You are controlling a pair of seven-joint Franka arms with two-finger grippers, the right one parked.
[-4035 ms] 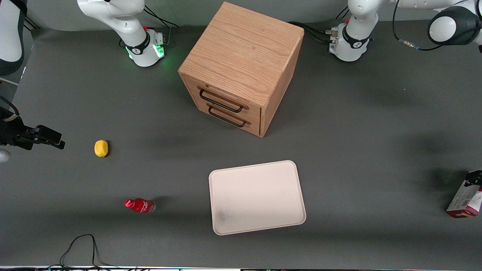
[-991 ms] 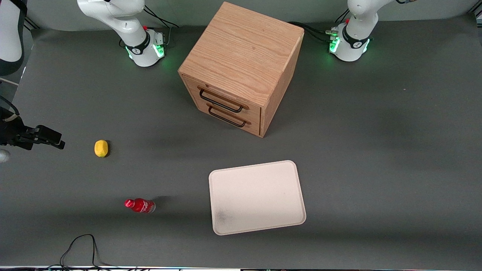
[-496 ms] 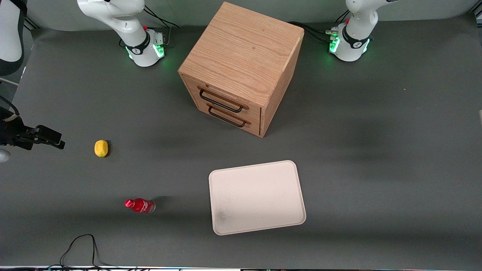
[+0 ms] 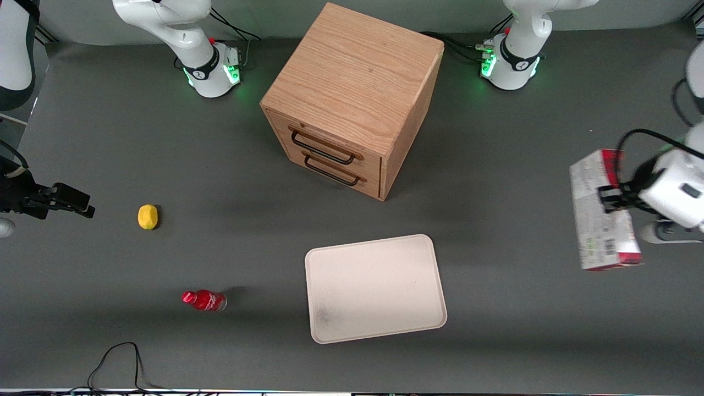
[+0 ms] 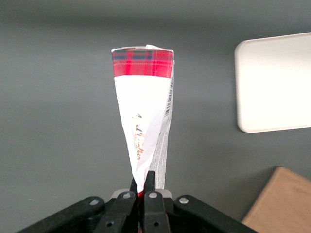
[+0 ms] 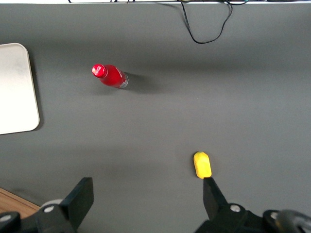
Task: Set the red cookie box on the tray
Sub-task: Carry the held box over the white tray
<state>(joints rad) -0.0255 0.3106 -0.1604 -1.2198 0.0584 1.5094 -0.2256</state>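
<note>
Dark grey worktop (image 4: 165,137) lies under the end effector (image 5: 142,182), clamped on the red cookie box (image 4: 600,212) held aloft, well apart from the tray (image 4: 374,289). Best carry it level over the tray's middle, lower it flat, then release.

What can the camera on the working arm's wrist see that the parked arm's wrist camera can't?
Only the working arm's wrist view shows the pincer shut on the red cookie box, which it holds above the table, clear of the tray. Only the parked arm's wrist view shows the small red bottle, the yellow lemon and a black cable. Both show the tray, bare, the grey table and a corner of the wooden drawer cabinet.
</note>
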